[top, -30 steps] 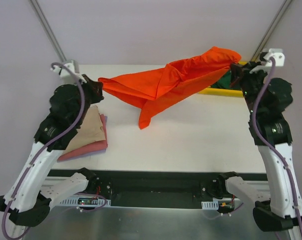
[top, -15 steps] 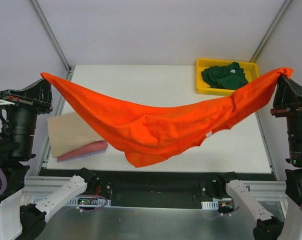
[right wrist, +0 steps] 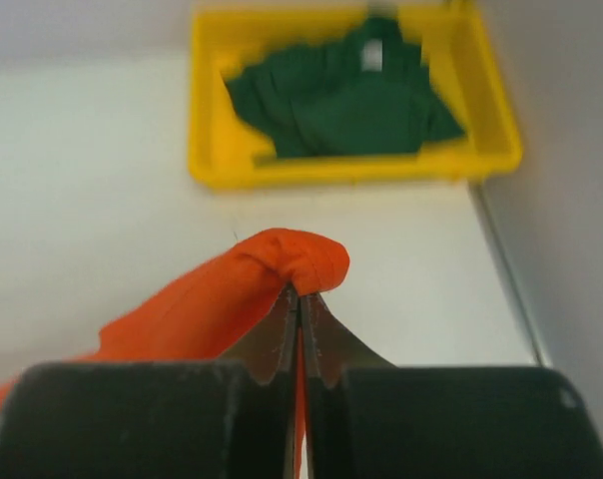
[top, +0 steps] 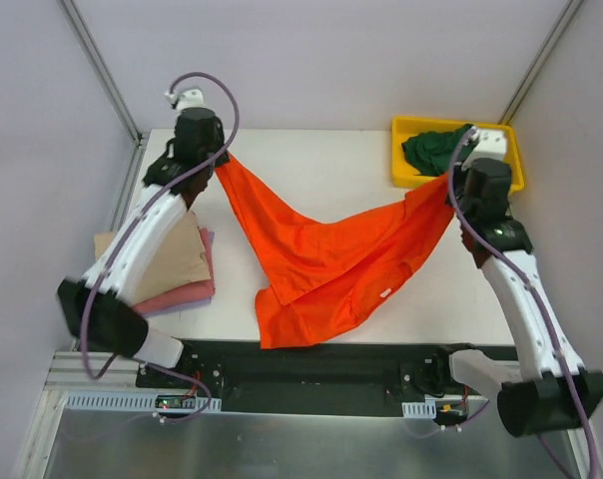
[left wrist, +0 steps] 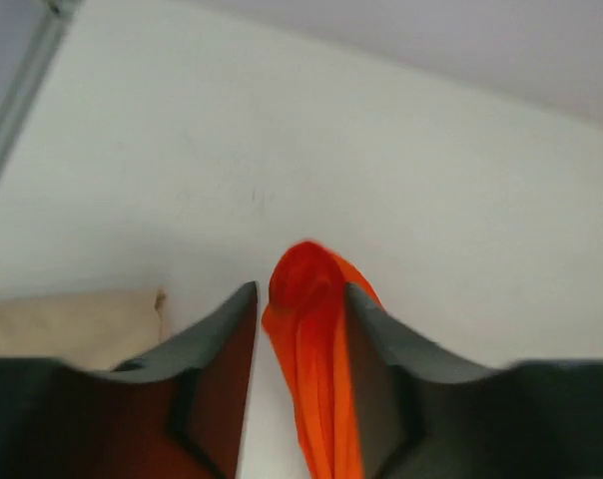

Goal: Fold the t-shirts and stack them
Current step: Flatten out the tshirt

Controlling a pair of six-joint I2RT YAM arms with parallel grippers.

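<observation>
My left gripper (top: 219, 163) is opening around one end of the orange-red t-shirt (top: 331, 269) above the far left corner of the table (top: 311, 165). In the left wrist view a bunch of the cloth sits between its fingers, tight against one, with a thin gap beside the other. My right gripper (right wrist: 300, 295) is pressed together on a fold at the shirt's other end, near the far right corner, just in front of the yellow tray (top: 406, 182). The shirt sags between the two grippers in a loose V. Its lower part lies crumpled on the middle of the table and reaches the near edge. The dark green t-shirt (top: 436, 152) lies bunched inside the tray at the far right corner. At the left edge the tan t-shirt (top: 177, 254) lies folded on top of the pink t-shirt (top: 177, 296), with only a strip of pink showing beneath it. My left arm (top: 142, 235) crosses above part of that pile.
</observation>
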